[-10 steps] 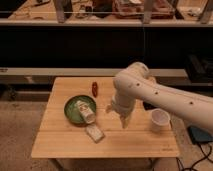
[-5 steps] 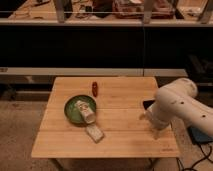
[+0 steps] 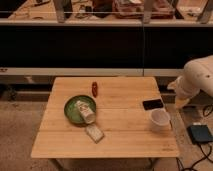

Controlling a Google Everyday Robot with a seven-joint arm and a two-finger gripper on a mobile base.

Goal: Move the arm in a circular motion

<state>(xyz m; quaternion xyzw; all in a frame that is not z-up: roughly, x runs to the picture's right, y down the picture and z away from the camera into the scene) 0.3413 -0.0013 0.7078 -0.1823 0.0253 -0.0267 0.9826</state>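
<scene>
The cream-white arm [image 3: 199, 76] reaches in from the right edge of the camera view, its thick rounded segments held beside the wooden table [image 3: 120, 142]. Its narrow yellowish tip, the gripper [image 3: 180, 103], points down just past the table's right edge, level with the black flat object [image 3: 152, 104]. It touches nothing on the table. The upper part of the arm is cut off by the frame's edge.
A green plate [image 3: 70, 111] holds a tipped pale container [image 3: 85, 112]. A small packet [image 3: 94, 133] lies in front of it, a red object [image 3: 94, 88] behind. A white cup [image 3: 159, 119] stands near the right edge. A dark box [image 3: 200, 133] sits on the floor.
The arm has swung from over the middle of the table to the right and off its edge, uncovering the white cup and the black flat object.
</scene>
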